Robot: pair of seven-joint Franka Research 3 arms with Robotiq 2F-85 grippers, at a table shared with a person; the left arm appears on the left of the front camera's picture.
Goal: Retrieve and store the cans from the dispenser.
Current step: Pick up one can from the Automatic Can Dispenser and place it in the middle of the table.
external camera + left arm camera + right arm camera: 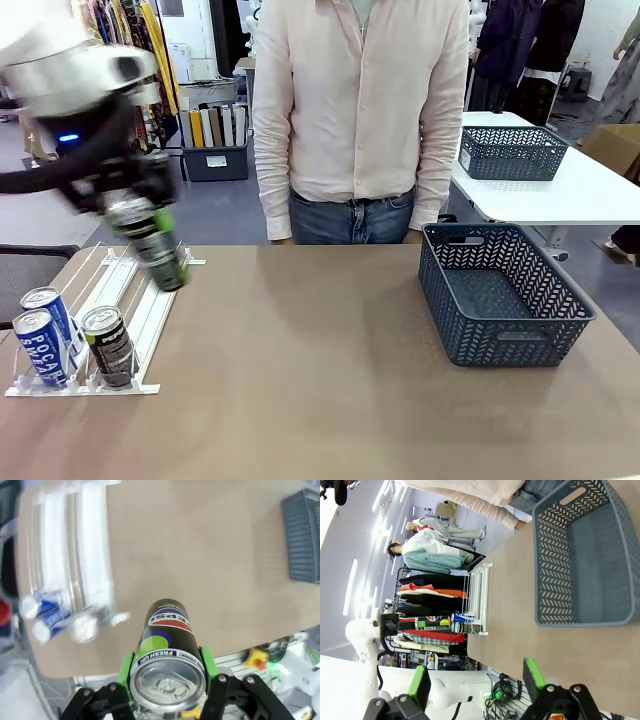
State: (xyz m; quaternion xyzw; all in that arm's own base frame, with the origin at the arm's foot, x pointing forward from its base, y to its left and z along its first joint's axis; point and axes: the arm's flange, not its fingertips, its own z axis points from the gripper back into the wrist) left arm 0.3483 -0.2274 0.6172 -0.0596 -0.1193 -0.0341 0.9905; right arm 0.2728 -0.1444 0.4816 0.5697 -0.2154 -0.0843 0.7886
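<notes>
Brown tabletop (pixel 320 400) lies bare between the white dispenser (pixel 150 300) at near left and a dark mesh basket (pixel 500 340) at right. From the front, the left gripper (pixel 138 215) (motion-blurred) clamps a black can (pixel 165 260) above the dispenser's far end, its long axis tilted and lower end leaning right. Three cans (pixel 108 345) stand at the near lip. In the left wrist view, the held can's silver top faces the camera, with green pads (pixel 126 672) pressed on both sides. In the right wrist view, the right gripper (pixel 477 675) has its fingers spread wide near the table's edge, with the basket beyond.
</notes>
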